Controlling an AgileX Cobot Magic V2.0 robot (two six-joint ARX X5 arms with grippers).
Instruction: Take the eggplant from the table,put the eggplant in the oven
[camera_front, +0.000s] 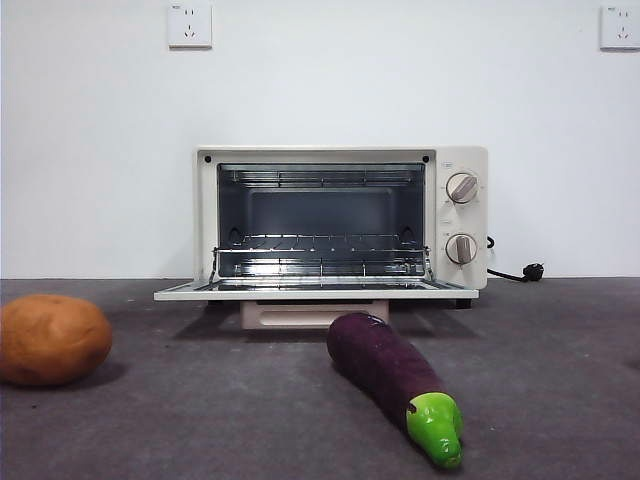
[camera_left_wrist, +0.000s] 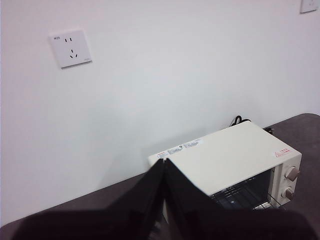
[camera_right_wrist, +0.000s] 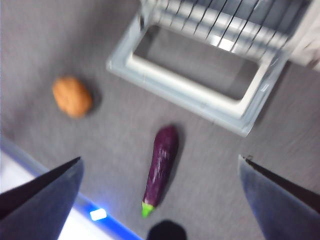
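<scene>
The dark purple eggplant (camera_front: 388, 371) lies on the grey table (camera_front: 230, 420) in front of the oven (camera_front: 340, 220), its green stem cap (camera_front: 436, 427) toward the front edge. The cream oven's door (camera_front: 315, 292) is folded down and the wire rack inside is bare. From the right wrist view, the eggplant (camera_right_wrist: 160, 169) lies well below my right gripper (camera_right_wrist: 160, 170), which hovers open high above it, near the lowered door (camera_right_wrist: 200, 75). My left gripper (camera_left_wrist: 164, 162) is shut, raised in front of the oven (camera_left_wrist: 235, 155), holding nothing.
A round orange-brown potato (camera_front: 52, 339) sits on the table at the left, also in the right wrist view (camera_right_wrist: 72, 96). A black power cord and plug (camera_front: 520, 272) trail from the oven's right side. A white wall with sockets (camera_front: 190, 24) stands behind.
</scene>
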